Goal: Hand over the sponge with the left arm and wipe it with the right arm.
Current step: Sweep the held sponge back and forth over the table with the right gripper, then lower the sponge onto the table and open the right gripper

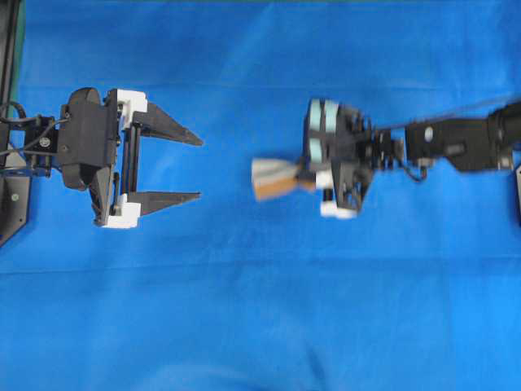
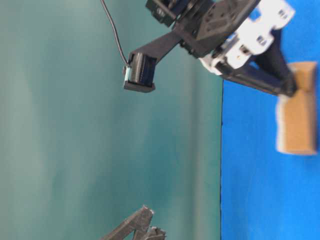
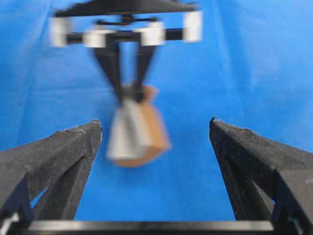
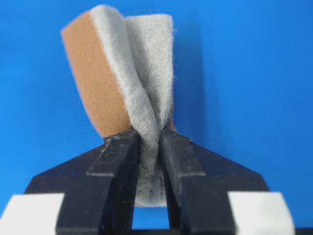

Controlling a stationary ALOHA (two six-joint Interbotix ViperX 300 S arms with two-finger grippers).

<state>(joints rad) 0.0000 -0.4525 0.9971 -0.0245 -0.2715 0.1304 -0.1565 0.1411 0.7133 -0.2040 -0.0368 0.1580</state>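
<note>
The sponge has a pale grey fuzzy face over an orange-brown layer. My right gripper is shut on its near end, squeezing it into a fold. From overhead, the sponge sticks out to the left of the right gripper, whose housing has teal patches. My left gripper stands wide open to the left, fingers pointing at the sponge across a gap. In the left wrist view the blurred sponge hangs beyond the open left gripper, touching neither finger. At table level the sponge is held in the right gripper.
A blue cloth covers the table. A black arm mount sits at the far left edge. At table level a teal-green backdrop fills the left, and a small black box on a cable hangs from the right arm.
</note>
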